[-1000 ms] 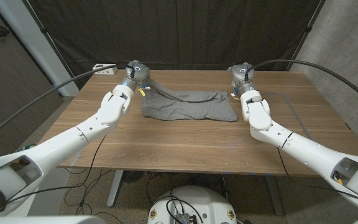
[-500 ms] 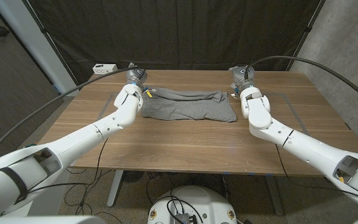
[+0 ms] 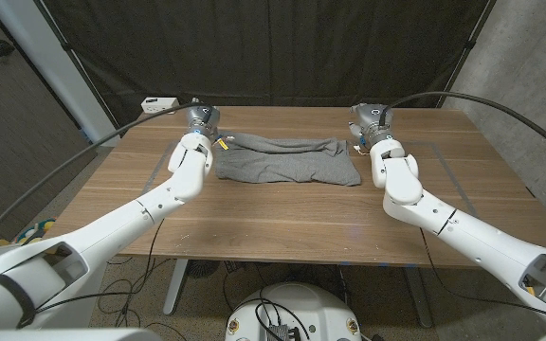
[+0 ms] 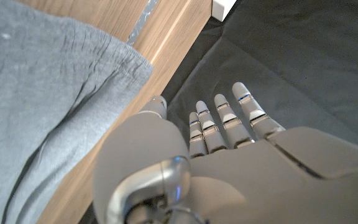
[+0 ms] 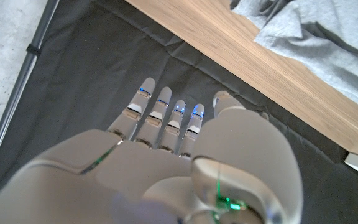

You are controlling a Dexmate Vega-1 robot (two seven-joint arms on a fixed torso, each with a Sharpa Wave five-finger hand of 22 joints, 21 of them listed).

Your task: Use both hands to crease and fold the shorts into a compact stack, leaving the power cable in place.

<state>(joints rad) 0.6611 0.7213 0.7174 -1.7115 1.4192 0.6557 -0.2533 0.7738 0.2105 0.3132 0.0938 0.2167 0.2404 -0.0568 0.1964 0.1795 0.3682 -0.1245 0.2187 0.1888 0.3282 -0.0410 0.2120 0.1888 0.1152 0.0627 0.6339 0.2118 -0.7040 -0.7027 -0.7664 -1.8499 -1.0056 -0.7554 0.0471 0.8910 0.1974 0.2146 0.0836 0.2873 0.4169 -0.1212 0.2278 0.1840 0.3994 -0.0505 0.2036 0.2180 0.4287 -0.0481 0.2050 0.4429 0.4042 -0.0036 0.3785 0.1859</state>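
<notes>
A: Where is there room to pass?

B: The near half of the wooden table [image 3: 282, 223] is bare wood, open between both arms.

A: And what stands in the way?

B: The grey shorts [image 3: 287, 159] lie across the far middle. The left hand [image 3: 203, 117] and right hand [image 3: 370, 116] sit at their far corners, fingers stretched out past the table's far edge toward the dark curtain [image 3: 282, 47]. A white power strip [image 3: 159, 102] sits at the far left corner.

Shorts [image 3: 285, 160] lie on the table [image 3: 282, 223] toward its far edge, spread crosswise. Left hand [image 3: 202, 119] sits at their far left corner, right hand [image 3: 370, 116] off their far right corner. On the far left corner of the table sits a power strip [image 3: 159, 103].
</notes>
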